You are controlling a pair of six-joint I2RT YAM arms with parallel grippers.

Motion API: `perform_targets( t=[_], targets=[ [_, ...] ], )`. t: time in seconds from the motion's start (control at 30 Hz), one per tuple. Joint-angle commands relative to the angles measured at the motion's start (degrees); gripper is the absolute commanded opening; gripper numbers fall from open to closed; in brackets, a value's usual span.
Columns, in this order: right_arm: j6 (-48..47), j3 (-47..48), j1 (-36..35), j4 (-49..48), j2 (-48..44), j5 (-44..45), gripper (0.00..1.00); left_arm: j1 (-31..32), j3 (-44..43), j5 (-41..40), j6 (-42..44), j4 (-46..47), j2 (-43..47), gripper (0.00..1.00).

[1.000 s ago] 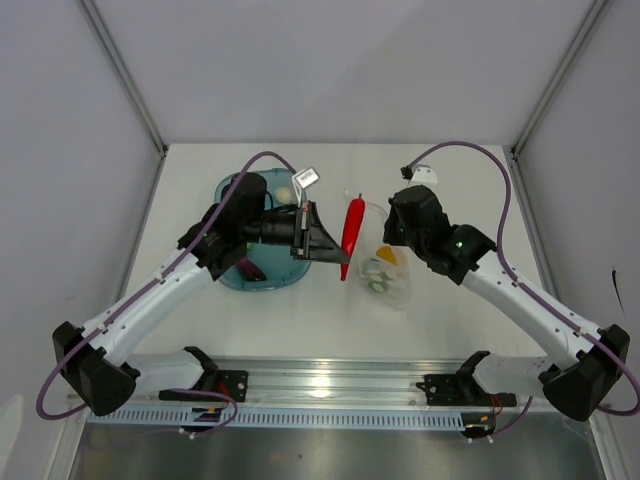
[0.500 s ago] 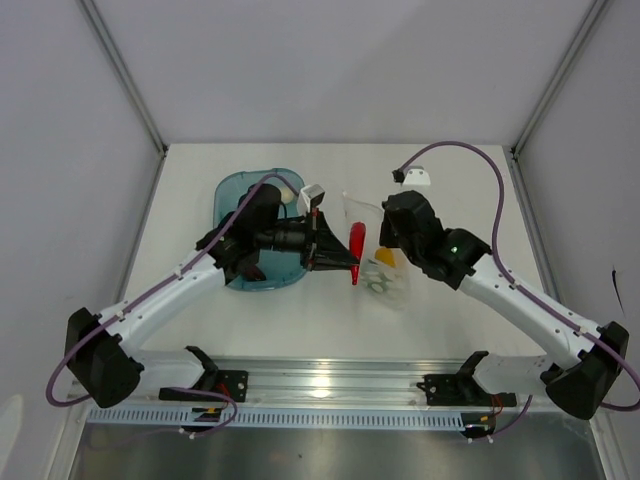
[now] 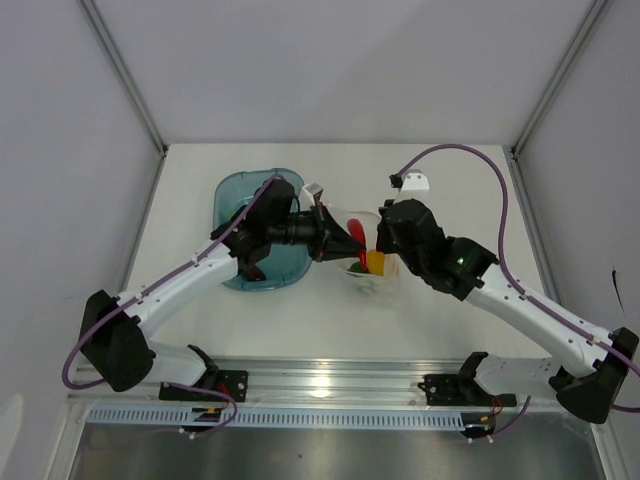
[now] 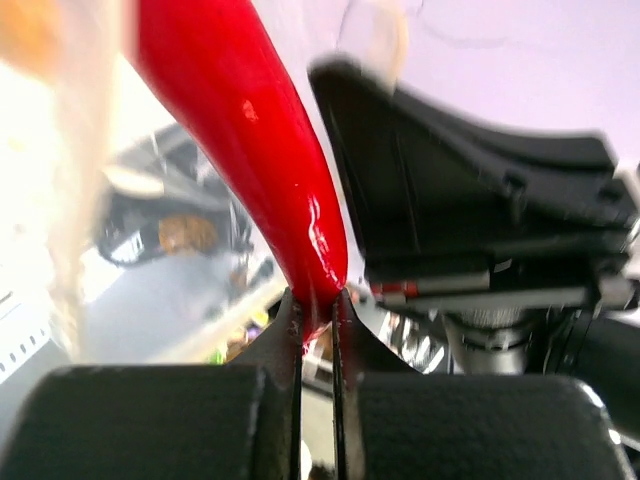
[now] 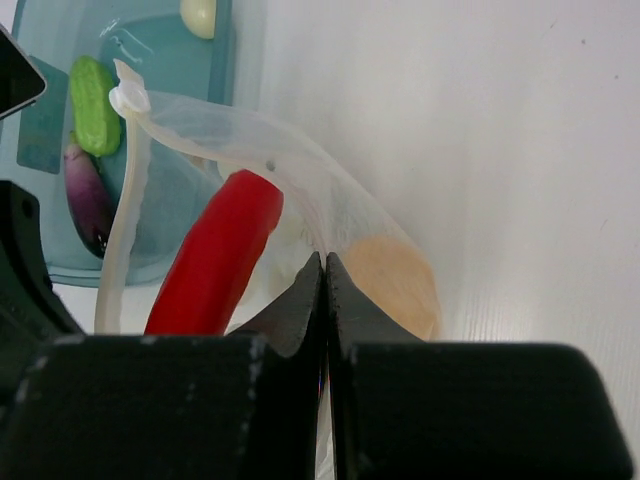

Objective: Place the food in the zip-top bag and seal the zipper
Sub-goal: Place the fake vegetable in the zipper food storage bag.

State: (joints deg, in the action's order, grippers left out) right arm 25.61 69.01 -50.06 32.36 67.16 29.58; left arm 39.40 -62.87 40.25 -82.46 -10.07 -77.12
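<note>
From above, the step in hand looks like loading: the left fingers point(image 3: 343, 245) push the red chili point(image 3: 359, 262) into the zip-top bag point(image 3: 378, 282), which sits on the counter point(image 3: 300, 320) at 3 o'clock of the teal tub point(image 3: 235, 195). The left wrist shows those fingers pressed on the chili's tip, its body rising toward 11 o'clock. The right wrist shows the right fingers point(image 5: 300, 305) pinching the bag's wall, with the chili at 9 o'clock and the yellow-orange piece point(image 5: 395, 280) at 3. The light green pod point(image 5: 93, 105), purple piece point(image 5: 88, 195) and white ball point(image 5: 200, 15) wait in the tub. Next, I judge, the chili needs releasing deep inside.

red chili point(image 4: 250, 140) body cut off at top edge, zip-top bag point(image 4: 80, 200) blurred
</note>
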Motion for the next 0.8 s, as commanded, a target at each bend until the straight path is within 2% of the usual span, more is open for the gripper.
perform_targets(
  t=[0.0, 0.07, 0.1, 0.2, 0.27, 0.33, 0.37, 0.47, 0.63, 0.77],
  targets=[
    [0.1, 1.3, -0.5, -0.9, -2.0, 2.7, 0.00, -0.5, -3.0, -4.5, -1.9, -0.8, -0.6, 0.06],
    [0.1, 1.3, -0.5, -0.7, -1.9, 2.7, 0.00, -0.5, -2.9, -4.7, -2.1, 1.4, -2.1, 0.13],
    [0.1, 1.4, -0.5, -0.5, -1.9, 2.6, 0.00, -0.5, -3.0, -4.7, -2.0, 1.4, -2.6, 0.28],
    [0.1, 1.2, -0.6, -0.4, -2.0, 2.6, 0.00, -0.5, -3.8, -3.8, -1.0, 2.2, -4.7, 0.57],
    [0.0, 1.3, -0.6, -0.1, -2.2, 2.8, 0.00, -0.5, -4.8, -2.5, 0.8, 3.0, -5.3, 0.64],
    [-0.3, 1.3, -0.7, 0.0, -2.2, 3.1, 0.00, -0.5, -6.0, -1.4, 4.7, 2.8, -5.7, 0.67],
    [-0.4, 1.3, -0.6, 0.2, -2.3, 3.3, 0.00, -0.5, -7.8, -1.7, 6.9, 1.2, -5.5, 0.81],
    [-0.6, 1.3, -0.6, 0.4, -2.5, 3.5, 0.00, -0.5, -11.7, -7.3, 16.1, -8.1, -3.0, 0.87],
    [-0.7, 1.6, -0.4, 0.6, -2.4, 3.6, 0.00, -0.6, -11.8, -14.6, 25.8, -10.8, 3.9, 0.87],
    [0.0, 1.6, 0.1, 1.2, -2.1, 3.0, 0.00, -1.1, -10.0, -21.1, 30.5, -13.3, 9.9, 0.86]
  ],
)
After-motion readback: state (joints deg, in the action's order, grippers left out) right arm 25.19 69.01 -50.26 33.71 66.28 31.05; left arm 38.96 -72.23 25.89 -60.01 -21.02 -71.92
